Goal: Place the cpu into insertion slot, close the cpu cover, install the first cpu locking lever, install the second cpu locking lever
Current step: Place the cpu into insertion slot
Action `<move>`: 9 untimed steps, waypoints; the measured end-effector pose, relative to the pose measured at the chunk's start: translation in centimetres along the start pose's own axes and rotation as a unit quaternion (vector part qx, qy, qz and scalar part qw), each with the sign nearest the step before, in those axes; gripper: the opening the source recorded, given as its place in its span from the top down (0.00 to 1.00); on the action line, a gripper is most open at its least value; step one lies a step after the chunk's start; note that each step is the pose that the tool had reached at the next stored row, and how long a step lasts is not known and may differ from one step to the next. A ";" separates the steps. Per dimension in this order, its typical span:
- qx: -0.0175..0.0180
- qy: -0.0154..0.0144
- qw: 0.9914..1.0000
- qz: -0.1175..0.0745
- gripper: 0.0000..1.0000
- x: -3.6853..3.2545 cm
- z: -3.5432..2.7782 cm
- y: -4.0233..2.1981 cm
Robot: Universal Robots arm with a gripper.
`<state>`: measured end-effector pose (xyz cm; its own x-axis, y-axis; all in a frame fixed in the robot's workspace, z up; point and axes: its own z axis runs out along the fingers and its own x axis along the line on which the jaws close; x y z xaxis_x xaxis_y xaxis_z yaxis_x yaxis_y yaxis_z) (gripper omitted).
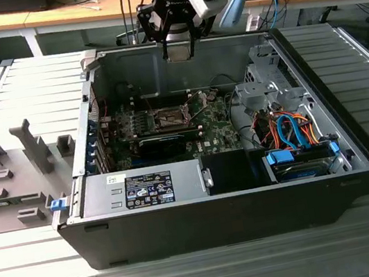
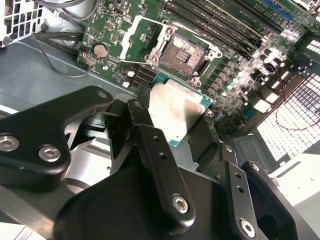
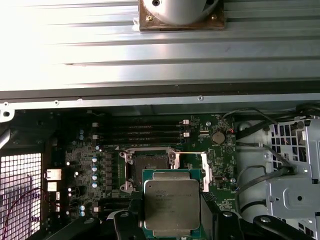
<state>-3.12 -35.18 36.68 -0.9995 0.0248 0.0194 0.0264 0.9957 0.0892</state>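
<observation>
My gripper (image 1: 178, 49) hangs over the back wall of the open computer case (image 1: 230, 205), shut on the cpu (image 3: 171, 206). The cpu (image 2: 176, 107) is a flat square chip with a pale metal face and a green edge, clamped on two sides between the black fingers (image 2: 150, 135). Below it on the motherboard lies the insertion slot (image 3: 149, 164), square with a dark centre, bare and uncovered. In the exterior view the insertion slot (image 1: 169, 118) sits near the board's middle. The cpu cover (image 2: 131, 36) stands swung open beside the slot (image 2: 186, 49).
Memory sticks (image 3: 145, 134) run along one side of the slot. A black expansion card (image 1: 164, 142) lies in front of it, a drive cage (image 1: 267, 83) and coloured cables (image 1: 289, 132) at the exterior view's right. Grey fixtures (image 1: 14, 172) stand on the table at the left.
</observation>
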 end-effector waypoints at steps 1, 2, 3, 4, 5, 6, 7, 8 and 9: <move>0.000 0.000 1.000 0.000 0.45 0.00 0.01 0.00; 0.000 0.000 1.000 0.000 0.45 0.00 0.02 0.00; 0.000 0.000 1.000 0.000 0.45 0.00 0.05 0.00; 0.000 0.000 1.000 0.000 0.45 0.00 0.09 -0.01; 0.000 0.000 1.000 0.000 0.45 0.00 0.11 -0.01; 0.000 0.000 1.000 0.000 0.45 0.01 0.14 -0.01; 0.000 0.000 1.000 0.000 0.45 0.03 0.17 -0.01; 0.000 0.000 1.000 0.000 0.45 0.05 0.19 -0.02; 0.000 0.000 1.000 0.000 0.45 0.05 0.20 -0.02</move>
<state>-3.17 -35.18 36.49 -0.9995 0.0247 0.0194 0.0264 0.9957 0.0892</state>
